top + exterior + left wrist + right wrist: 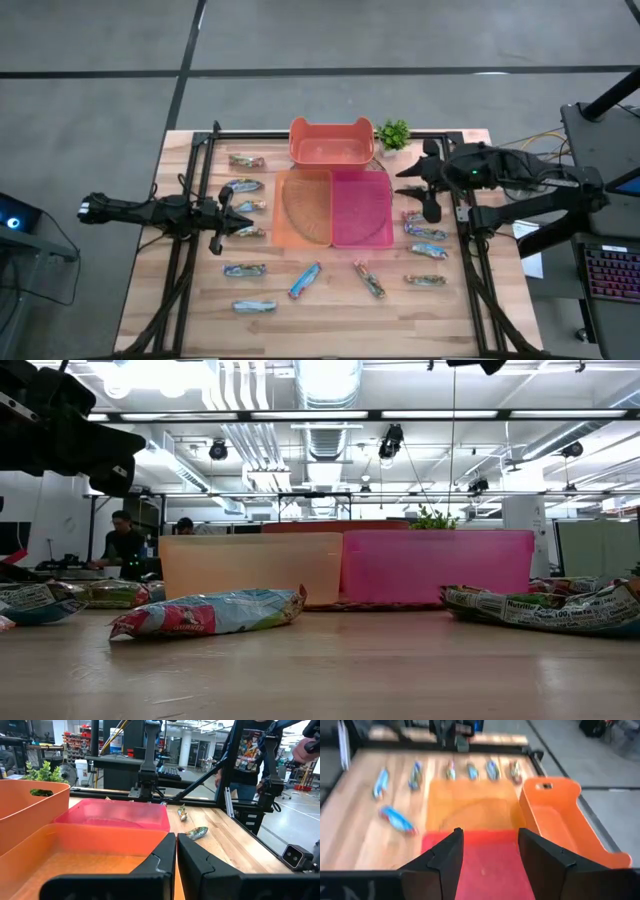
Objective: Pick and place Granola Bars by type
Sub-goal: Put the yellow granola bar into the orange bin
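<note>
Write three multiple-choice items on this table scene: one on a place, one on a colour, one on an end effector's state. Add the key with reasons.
1. Where is the potted plant?
A. Beside the orange tub at the table's far edge
B. Inside the pink bin
C. Among the bars at the near edge

2. What colour is the bin nearest the right end effector?
A. Blue
B. Pink
C. White

3. How does the left end effector stand?
A. Wide open
B. Shut on a bar
C. Shut, empty

Key: 1 A, the high view shows it next to the tub. 2 B, the pink bin lies below that end effector. 3 C, the left wrist view shows its fingers together with nothing between.
</note>
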